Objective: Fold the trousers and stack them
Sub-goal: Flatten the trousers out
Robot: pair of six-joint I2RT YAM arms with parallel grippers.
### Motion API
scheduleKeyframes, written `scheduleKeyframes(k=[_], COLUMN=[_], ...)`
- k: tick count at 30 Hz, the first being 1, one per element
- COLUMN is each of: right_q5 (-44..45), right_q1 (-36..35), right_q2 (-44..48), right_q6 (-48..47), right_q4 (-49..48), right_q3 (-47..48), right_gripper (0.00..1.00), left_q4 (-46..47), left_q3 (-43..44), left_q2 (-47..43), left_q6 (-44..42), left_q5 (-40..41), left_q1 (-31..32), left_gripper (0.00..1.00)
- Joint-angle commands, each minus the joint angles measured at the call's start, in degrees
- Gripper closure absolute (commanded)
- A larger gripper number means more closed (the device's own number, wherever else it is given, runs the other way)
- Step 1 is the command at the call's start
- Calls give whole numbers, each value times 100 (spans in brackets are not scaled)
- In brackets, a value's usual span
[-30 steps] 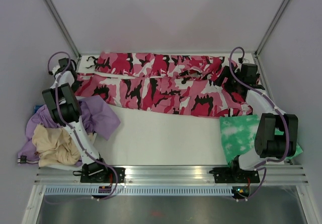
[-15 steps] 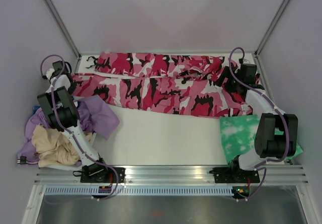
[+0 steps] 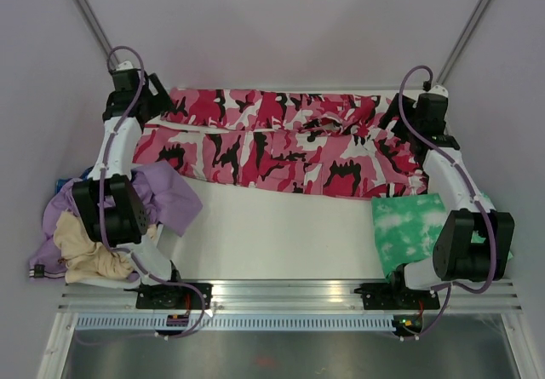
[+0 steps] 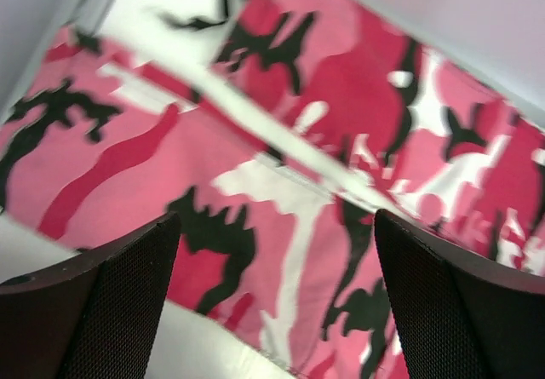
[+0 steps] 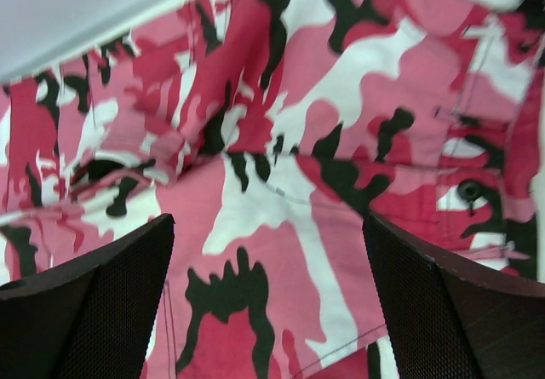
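Spread flat only, with pink-red-white-black camouflage cloth trousers (image 3: 281, 145) unfolded, unstacked, and left fingers (image 4: 111, 302) and right fingers (image 5: 94, 311) apart, empty.

A flat white tabletop (image 3: 281, 234) sits inside a booth of plain, pale lilac-grey walls (image 3: 281, 30). A slim grey metal post (image 3: 88, 17) slants up from the table's far left corner. A matching metal post (image 3: 473, 25) rises from the far right corner. A ribbed silver aluminium rail (image 3: 289, 292) runs along the table's near edge, with a dull grey metal panel (image 3: 281, 353) below it. The light is soft and even.
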State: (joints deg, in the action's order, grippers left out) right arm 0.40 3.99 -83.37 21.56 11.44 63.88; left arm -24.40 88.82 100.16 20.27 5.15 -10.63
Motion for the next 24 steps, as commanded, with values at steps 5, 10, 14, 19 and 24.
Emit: scheduleKeyframes(k=[5,10,14,19,24], right_q5=[348,-14,-14,205,-5], right_q1=[93,102,93,93,102], right_q2=[-170,-302,-355,-381,-548], right_q6=[23,375,349,261,340], right_q4=[-19,-265,-187,-239,-248], right_q3=[731,591,591,468,468], right_gripper=[2,4,4,3,3], left_q4=[1183,2526,3241,2477,1607], left_q3=[794,1146,1802,2395,2630], left_q2=[468,2049,3288,3967,4186], left_q6=[632,2741,4499,4863,5092], left_q5=[-805,-1410,-1631,-763,337], left_q1=[237,307,483,729,800], left_gripper=[3,28,71,90,92])
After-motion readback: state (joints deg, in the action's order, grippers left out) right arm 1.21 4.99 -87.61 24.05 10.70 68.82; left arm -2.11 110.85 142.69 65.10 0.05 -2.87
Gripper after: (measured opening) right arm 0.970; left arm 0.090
